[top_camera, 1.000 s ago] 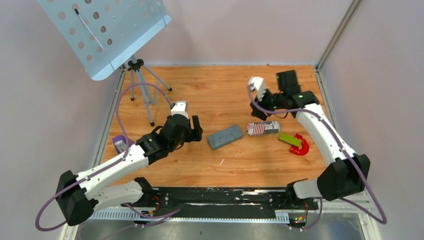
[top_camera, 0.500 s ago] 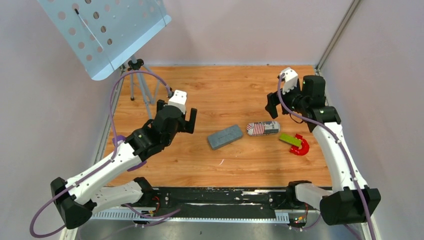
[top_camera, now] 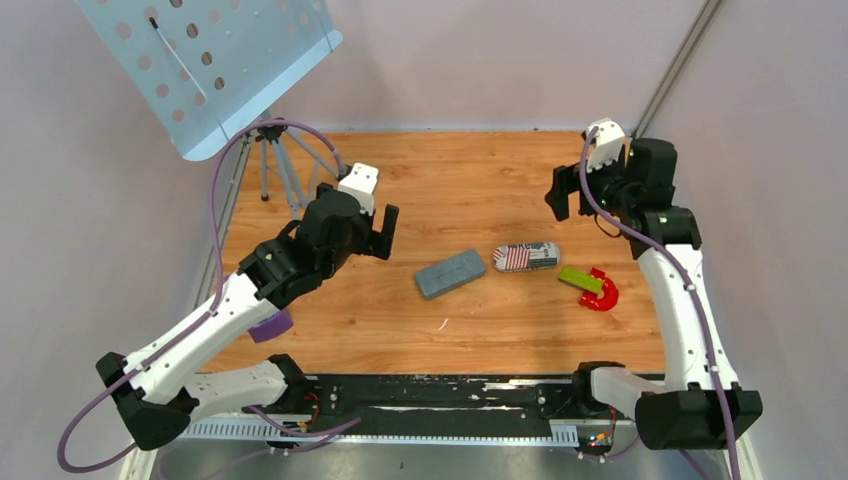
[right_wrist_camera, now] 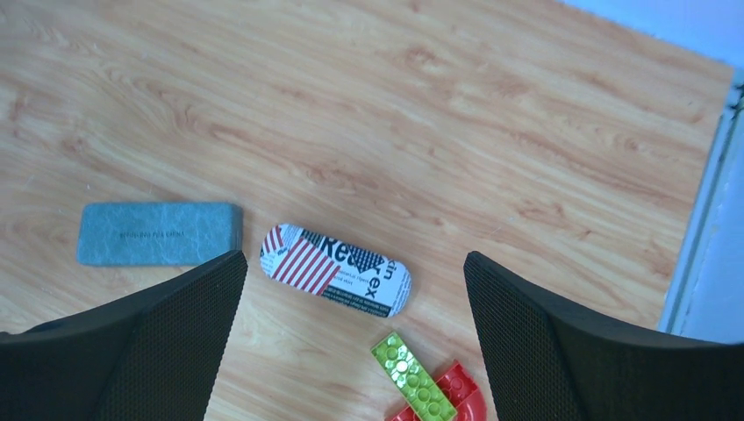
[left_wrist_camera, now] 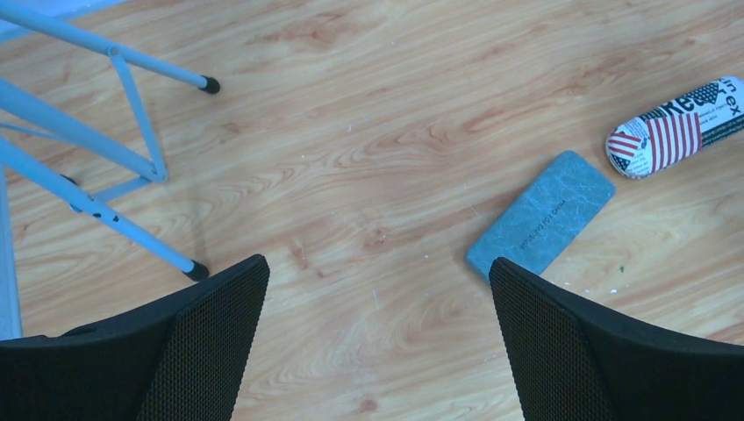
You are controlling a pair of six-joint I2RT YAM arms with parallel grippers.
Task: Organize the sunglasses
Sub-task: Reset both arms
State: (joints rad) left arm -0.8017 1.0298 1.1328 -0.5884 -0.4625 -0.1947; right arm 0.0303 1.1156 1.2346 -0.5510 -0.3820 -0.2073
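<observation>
Wooden table (top_camera: 450, 170), left claw (left_wrist_camera: 375, 267), right claw (right_wrist_camera: 353, 259) gaping

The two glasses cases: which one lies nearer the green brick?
The flag-patterned case, striped red and white, just left of the green brick in the top view. The plain grey case lies farther left.

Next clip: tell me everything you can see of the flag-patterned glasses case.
The flag-patterned case is a hard-looking oblong with rounded ends, shut as far as shows. One end carries red and white stripes and a blue starred patch; the rest is white with black newspaper-style print. It lies flat on the wooden table, between the grey case and the green brick, apart from both; only the table touches it.
</observation>
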